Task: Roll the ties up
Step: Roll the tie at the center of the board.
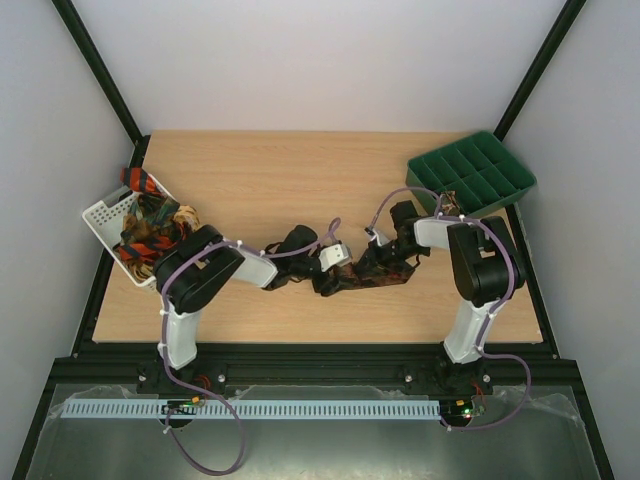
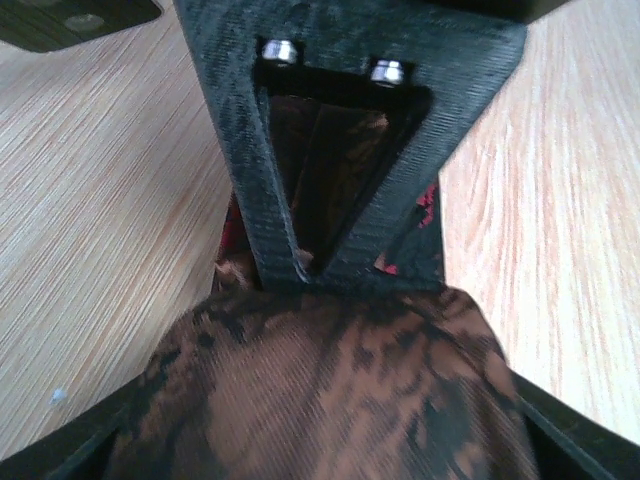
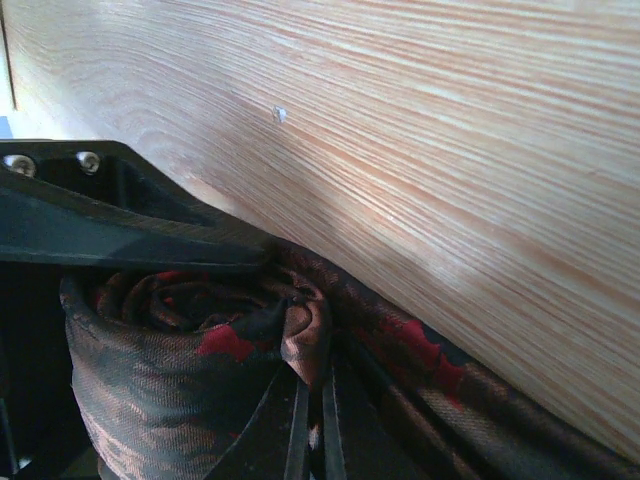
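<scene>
One dark brown tie [image 1: 365, 272] lies mid-way across the wooden table [image 1: 280, 180], its long axis running from about 8 o'clock to 2 o'clock between both pincers. Its rolled end [image 3: 190, 350] sits toward 8 o'clock, beside the cloth clenched in the right gripper [image 1: 390, 256], whose arm folds in from 4 o'clock, wrist low. At the rolled end toward 8 o'clock is the left gripper [image 1: 342, 266], its jaws around the roll, its forearm reaching in from 9 o'clock. Rolling on likely means winding toward the loose end at 2 o'clock.
</scene>
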Controlling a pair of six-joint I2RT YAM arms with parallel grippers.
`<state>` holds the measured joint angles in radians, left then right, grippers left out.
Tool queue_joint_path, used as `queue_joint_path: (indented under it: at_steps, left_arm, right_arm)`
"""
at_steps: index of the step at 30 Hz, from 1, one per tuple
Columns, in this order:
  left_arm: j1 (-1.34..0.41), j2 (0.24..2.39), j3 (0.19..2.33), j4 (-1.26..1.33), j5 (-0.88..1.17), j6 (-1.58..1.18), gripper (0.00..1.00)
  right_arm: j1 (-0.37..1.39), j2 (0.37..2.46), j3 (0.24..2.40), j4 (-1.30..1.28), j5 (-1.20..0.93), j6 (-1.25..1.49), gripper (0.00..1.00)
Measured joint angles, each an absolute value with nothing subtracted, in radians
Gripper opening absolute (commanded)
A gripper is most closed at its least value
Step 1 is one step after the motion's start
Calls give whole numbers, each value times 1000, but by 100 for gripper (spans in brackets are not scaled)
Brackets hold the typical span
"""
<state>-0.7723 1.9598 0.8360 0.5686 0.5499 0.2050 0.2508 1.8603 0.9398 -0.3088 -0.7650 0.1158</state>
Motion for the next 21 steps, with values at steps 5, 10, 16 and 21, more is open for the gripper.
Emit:
queue_joint_path:
  at_steps: [5, 10, 16, 21]
  left_arm:
    - [-777, 2004, 875, 565, 541, 204, 40]
    - [-781, 1994, 871, 556, 502, 277, 34]
    - [-783, 1950, 817, 556, 450, 361, 35]
    - [-785, 1933, 797, 555, 440, 382, 37]
  right_arm:
    - [250, 1863, 940, -308, -770, 121, 6]
    - [245, 1865, 961, -332, -746, 94, 33]
    - [242, 1813, 975, -401, -725, 49, 50]
    - [242, 1793, 974, -434, -778, 55, 51]
